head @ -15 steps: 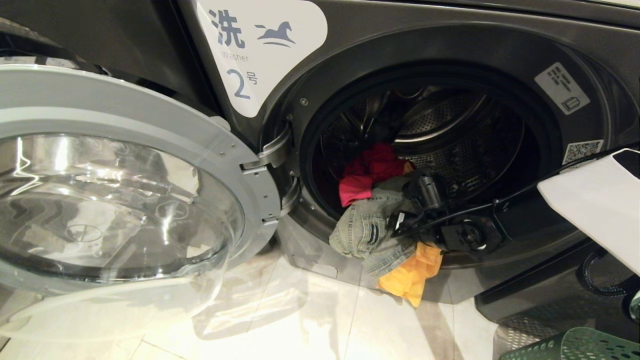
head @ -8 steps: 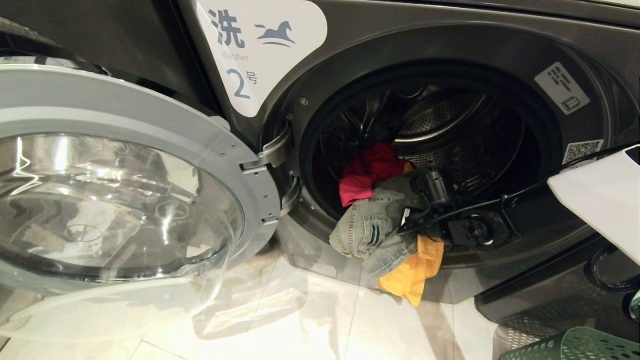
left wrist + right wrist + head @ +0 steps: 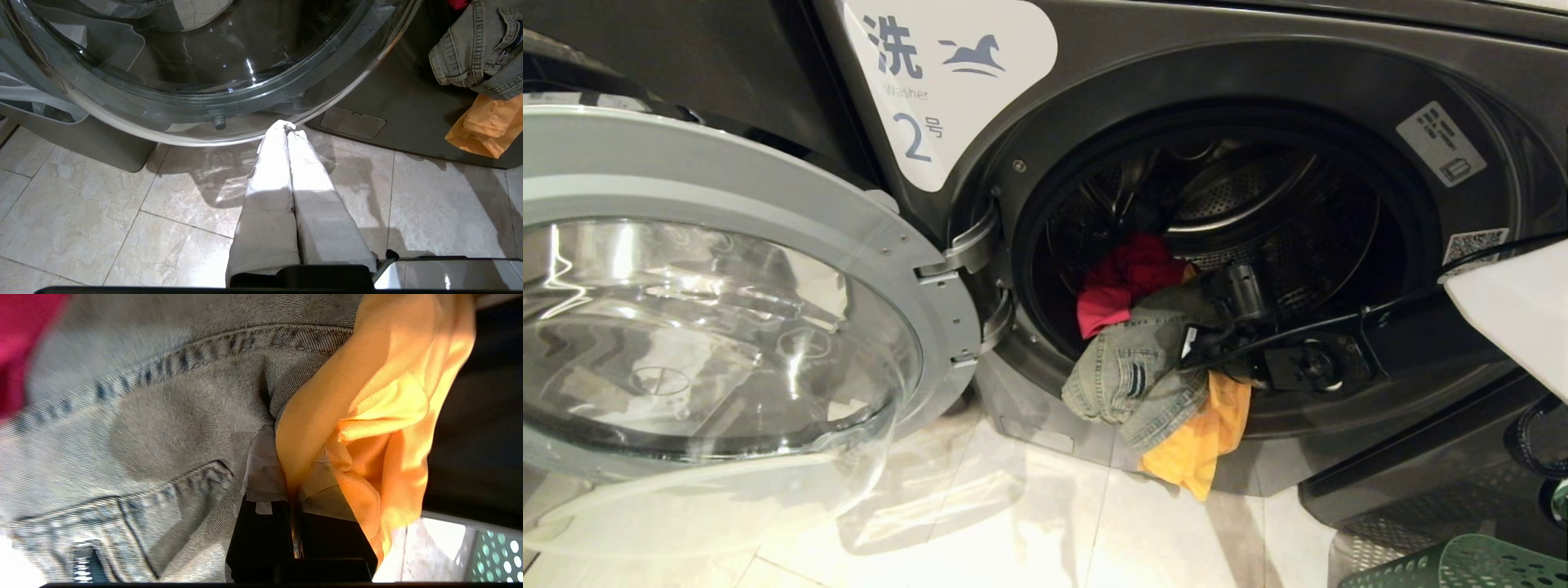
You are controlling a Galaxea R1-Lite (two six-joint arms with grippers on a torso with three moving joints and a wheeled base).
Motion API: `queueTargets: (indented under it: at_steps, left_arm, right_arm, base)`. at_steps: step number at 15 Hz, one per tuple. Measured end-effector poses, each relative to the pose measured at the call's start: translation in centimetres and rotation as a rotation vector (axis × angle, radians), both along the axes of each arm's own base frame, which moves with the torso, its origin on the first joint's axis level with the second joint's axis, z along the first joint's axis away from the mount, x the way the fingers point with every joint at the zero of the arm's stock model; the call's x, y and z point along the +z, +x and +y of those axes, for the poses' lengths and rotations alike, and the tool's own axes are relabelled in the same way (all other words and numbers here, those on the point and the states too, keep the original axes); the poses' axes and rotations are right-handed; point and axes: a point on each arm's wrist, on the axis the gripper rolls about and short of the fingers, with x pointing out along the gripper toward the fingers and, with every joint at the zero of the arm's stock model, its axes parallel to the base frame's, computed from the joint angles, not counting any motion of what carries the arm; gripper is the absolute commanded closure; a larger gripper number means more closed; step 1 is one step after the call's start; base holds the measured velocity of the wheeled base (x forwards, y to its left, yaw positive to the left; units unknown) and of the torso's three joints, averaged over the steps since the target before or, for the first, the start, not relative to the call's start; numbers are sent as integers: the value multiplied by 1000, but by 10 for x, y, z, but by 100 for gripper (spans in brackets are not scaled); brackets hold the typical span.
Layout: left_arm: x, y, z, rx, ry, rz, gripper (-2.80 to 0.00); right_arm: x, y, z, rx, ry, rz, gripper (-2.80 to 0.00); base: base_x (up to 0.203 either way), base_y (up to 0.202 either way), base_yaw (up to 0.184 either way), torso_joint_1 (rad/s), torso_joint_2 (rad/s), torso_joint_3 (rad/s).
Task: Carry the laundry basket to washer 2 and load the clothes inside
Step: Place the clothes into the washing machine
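Washer 2 (image 3: 1258, 98) doorway | right gripper (image 3: 291, 486) reaches in steeply downward, pinching yellow-orange garment (image 3: 380, 416)

The right arm's white, smooth-shelled forearm (image 3: 1515, 322) narrowed into a black wrist section (image 3: 1409, 339) carrying a round black joint housing with a pale centre (image 3: 1313, 365), and a thin black cable (image 3: 1307, 331) ran along its top. The left gripper (image 3: 289, 127) had two long, tapering fingers (image 3: 269, 179) wrapped in off-white cloth tape, rising from a black base block. The right gripper's fingers (image 3: 261, 473) wore the same pale tape above a black, boxy base (image 3: 261, 539).
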Motion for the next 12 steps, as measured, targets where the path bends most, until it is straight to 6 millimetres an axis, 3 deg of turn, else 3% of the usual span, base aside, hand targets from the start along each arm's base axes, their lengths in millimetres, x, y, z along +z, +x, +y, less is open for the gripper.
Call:
queueTargets:
  at_steps: [8, 12]
  left_arm:
    - [0, 0, 0, 0, 0, 0, 0]
    - [0, 0, 0, -1, 0, 0, 0]
  right_arm:
    - [28, 6, 7, 2, 18, -91, 0]
    - [23, 28, 17, -19, -88, -226, 0]
  base:
    - [0, 0, 0, 0, 0, 0]
    - [0, 0, 0, 0, 0, 0]
